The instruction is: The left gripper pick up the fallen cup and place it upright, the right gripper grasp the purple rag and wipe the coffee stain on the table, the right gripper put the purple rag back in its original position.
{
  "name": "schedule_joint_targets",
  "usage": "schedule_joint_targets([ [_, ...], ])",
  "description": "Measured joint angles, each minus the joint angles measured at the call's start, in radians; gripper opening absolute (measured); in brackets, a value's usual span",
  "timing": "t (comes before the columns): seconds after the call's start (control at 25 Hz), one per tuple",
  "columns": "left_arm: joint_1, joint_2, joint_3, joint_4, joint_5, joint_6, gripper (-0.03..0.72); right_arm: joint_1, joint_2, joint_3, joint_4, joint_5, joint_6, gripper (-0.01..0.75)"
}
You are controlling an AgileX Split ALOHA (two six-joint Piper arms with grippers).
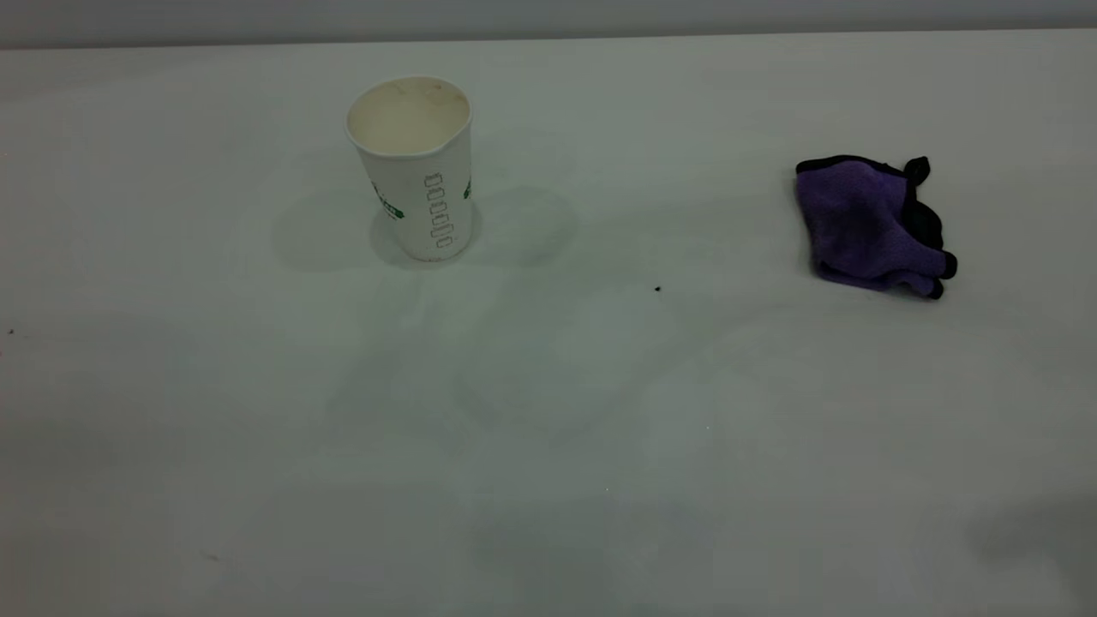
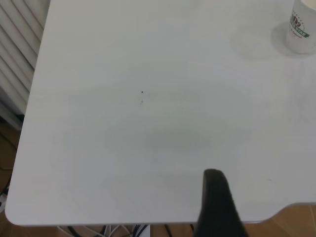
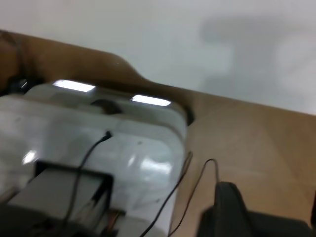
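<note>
Cup: we see the paper coffee cup (image 1: 413, 166) upright, upper left on the table (image 1: 548, 411).
Rag: the purple rag (image 1: 870, 224) lies at right.
Claws: the left is open, the right open too, though we cannot tell how far.

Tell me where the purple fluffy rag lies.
In the exterior view the purple fluffy rag lies crumpled on the white table's right side, far right of the upright white paper cup.
</note>
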Motion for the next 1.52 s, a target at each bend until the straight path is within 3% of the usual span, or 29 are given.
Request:
schedule_joint_targets([
  [0.12, 0.0, 0.0, 0.0, 0.0, 0.0, 0.0, 0.538, 0.0, -0.225, 0.064, -0.074, 0.014, 0.082, 0.429],
  [0.52, 0.0, 0.0, 0.0, 0.0, 0.0, 0.0, 0.538, 0.0, -0.784, 0.102, -0.093, -0.024, 0.093, 0.429],
  [1.2, 0.0, 0.0, 0.0, 0.0, 0.0, 0.0, 0.538, -0.001, -0.865, 0.103, -0.059, -0.024, 0.095, 0.429],
  [1.52, 0.0, 0.0, 0.0, 0.0, 0.0, 0.0, 0.538, -0.045, -0.913, 0.103, -0.058, -0.023, 0.095, 0.429],
])
